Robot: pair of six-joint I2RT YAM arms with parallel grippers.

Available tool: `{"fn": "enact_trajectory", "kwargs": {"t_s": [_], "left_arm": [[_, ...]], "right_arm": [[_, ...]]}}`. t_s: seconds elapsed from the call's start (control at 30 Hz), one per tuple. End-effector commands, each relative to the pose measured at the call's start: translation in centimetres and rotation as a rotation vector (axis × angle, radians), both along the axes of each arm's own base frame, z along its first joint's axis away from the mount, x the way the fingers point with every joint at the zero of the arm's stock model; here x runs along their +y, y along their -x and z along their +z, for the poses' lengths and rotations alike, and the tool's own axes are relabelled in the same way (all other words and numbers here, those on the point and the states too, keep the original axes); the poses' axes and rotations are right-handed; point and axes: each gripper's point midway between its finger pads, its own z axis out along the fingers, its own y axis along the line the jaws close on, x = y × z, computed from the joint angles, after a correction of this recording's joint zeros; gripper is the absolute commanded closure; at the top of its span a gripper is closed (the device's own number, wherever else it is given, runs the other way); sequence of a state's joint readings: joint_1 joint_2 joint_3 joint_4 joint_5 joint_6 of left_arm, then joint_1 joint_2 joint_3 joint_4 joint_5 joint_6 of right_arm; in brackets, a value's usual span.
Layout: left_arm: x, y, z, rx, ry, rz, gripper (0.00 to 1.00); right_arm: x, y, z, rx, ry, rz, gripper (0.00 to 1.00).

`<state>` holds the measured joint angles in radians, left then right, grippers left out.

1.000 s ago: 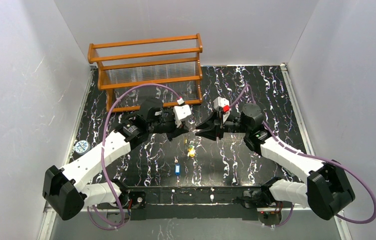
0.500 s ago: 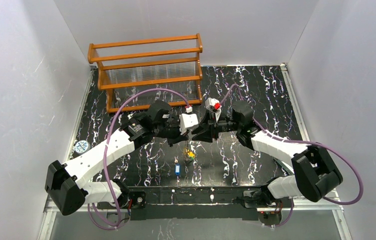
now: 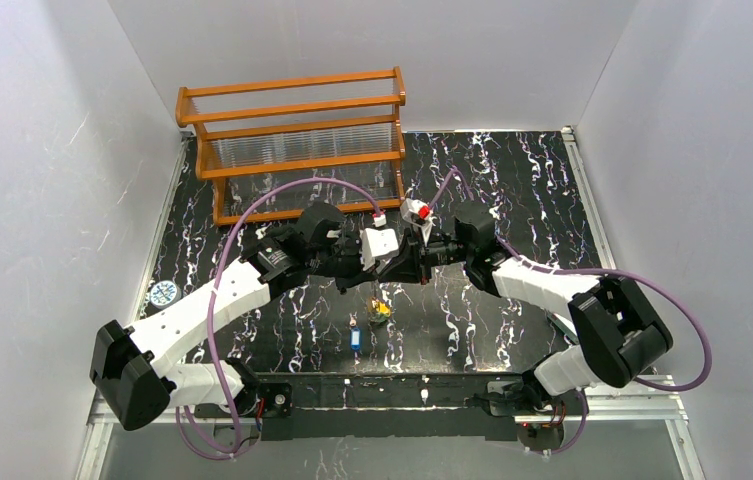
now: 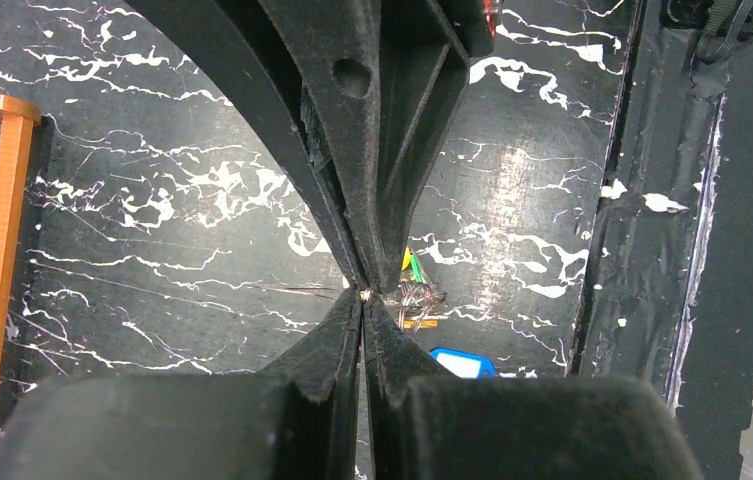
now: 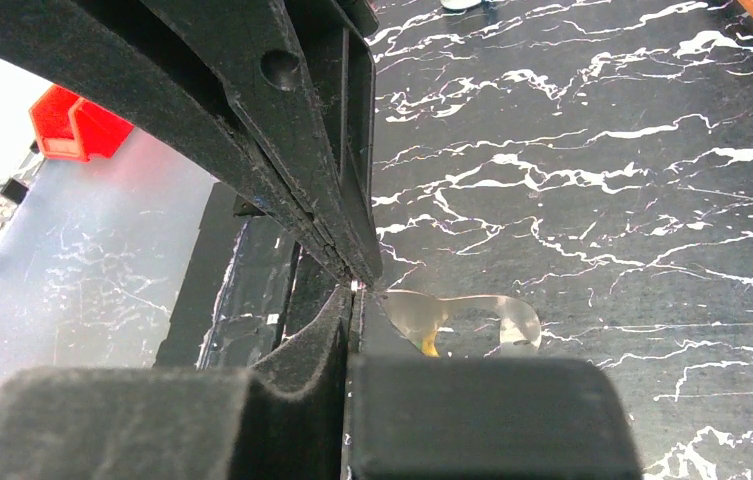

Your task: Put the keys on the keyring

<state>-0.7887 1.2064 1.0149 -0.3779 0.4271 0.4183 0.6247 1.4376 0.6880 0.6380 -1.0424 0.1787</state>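
Both arms reach in to table centre, tips meeting nose to nose above the black marbled table (image 3: 522,190). Left gripper (image 4: 363,312) is clenched, fingers pressed flat together with no gap. Right gripper (image 5: 350,300) is clenched the same way. A tiny bright speck sits right where the two sets of tips meet; too small to tell what it is, or whether either gripper actually pinches anything. The keys: a yellow and green cluster (image 3: 380,308) sits just below the meeting tips on the near side, and the blue key (image 3: 355,337) lies by itself a bit nearer the bases, apart from the cluster. The keyring (image 4: 422,300) shows in the left wrist view as a thin wire tangle at the yellow and green heads, just beside the fingertips; whether it reaches them is unclear. Orange wooden rack (image 3: 292,140) stands at the far left corner, well apart from the grippers. Small round disc (image 3: 162,293) lies near the left edge.
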Motion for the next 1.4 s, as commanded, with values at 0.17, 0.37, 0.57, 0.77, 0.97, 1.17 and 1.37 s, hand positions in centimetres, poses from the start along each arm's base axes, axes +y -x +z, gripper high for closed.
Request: {"fn": "enact_trajectory", "kwargs": {"t_s": [0.17, 0.37, 0.57, 0.77, 0.97, 1.17, 1.37], "left_arm": [[-0.8, 0.4, 1.9, -0.012, 0.059, -0.015, 1.0], [-0.4, -0.5, 1.9, -0.018, 0.062, 0.075, 0.83], [-0.3, -1.3, 3.5, -0.018, 0.215, 0.168, 0.57], [0.5, -2.1, 4.8, 0.089, 0.465, 0.184, 0.57], [1.1, -0.3, 5.7, 0.155, 0.723, 0.08, 0.59], [1.6, 1.3, 5.4, 0.104, 0.876, 0.028, 0.65], [2.0, 2.3, 5.9, 0.054, 0.963, -0.01, 0.66]], "right_arm": [[0.8, -0.3, 1.9, -0.073, -0.049, 0.024, 0.99], [0.5, -0.5, 2.3, -0.106, -0.059, -0.01, 0.99], [-0.4, -1.3, 2.5, -0.135, -0.06, -0.108, 0.99], [-1.3, -1.1, 3.2, -0.144, -0.083, -0.133, 0.99], [-1.8, -0.7, 3.7, -0.155, -0.109, -0.135, 0.99], [-1.9, 0.1, 5.0, -0.17, -0.15, -0.096, 0.99], [-1.9, 0.6, 5.6, -0.172, -0.17, -0.061, 0.99]]}}
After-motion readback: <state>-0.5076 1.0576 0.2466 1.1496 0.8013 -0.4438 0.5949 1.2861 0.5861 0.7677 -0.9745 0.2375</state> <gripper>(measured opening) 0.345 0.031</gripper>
